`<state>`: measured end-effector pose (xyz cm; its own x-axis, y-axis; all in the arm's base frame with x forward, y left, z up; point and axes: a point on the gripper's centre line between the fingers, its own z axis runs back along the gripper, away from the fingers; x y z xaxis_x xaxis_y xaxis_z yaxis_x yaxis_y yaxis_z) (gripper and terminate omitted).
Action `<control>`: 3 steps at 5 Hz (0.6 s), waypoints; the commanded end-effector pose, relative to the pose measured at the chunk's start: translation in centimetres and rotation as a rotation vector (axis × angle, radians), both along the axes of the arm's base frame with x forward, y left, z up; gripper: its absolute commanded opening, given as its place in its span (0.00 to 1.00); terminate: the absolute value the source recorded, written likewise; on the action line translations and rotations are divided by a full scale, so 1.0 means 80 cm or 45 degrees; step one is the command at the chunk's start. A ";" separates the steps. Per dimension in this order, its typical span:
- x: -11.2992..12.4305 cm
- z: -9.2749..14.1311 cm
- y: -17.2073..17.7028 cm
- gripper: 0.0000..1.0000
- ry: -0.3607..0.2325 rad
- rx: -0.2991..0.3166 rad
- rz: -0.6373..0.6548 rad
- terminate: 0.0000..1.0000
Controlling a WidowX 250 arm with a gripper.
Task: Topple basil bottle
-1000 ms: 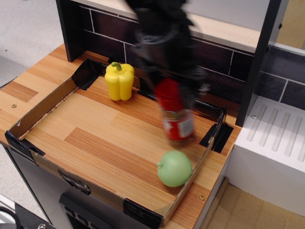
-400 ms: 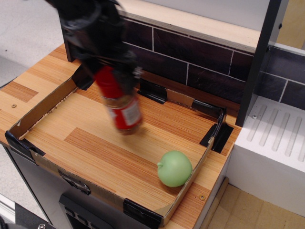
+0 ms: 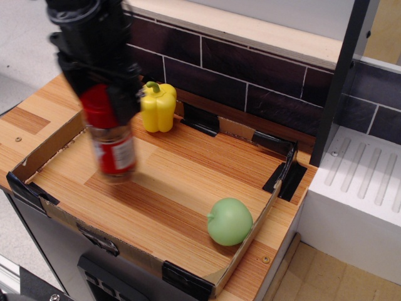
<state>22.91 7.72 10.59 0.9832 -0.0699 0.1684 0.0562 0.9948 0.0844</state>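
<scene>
End effector (image 3: 100,94), black, blurred, grasps basil bottle (image 3: 111,143) by its red cap, near upright, at left of tray (image 3: 244,248); whether its base touches the floor can't be told. Pepper (image 3: 157,106) just beside, at back wall. Green apple (image 3: 229,221) in front right corner. Tray is low cardboard with black tape, on wood tabletop (image 3: 22,122). Dark brick backsplash (image 3: 263,75) behind, white unit (image 3: 363,200) right.
</scene>
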 end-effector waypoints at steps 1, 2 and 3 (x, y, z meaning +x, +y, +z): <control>-0.008 0.005 0.016 0.00 0.140 0.353 0.029 0.00; -0.005 -0.020 0.010 0.00 0.153 0.451 -0.020 0.00; -0.002 -0.038 0.000 0.00 0.149 0.486 -0.086 0.00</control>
<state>23.81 7.27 6.35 0.9782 -0.2074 -0.0130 0.1929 0.8829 0.4280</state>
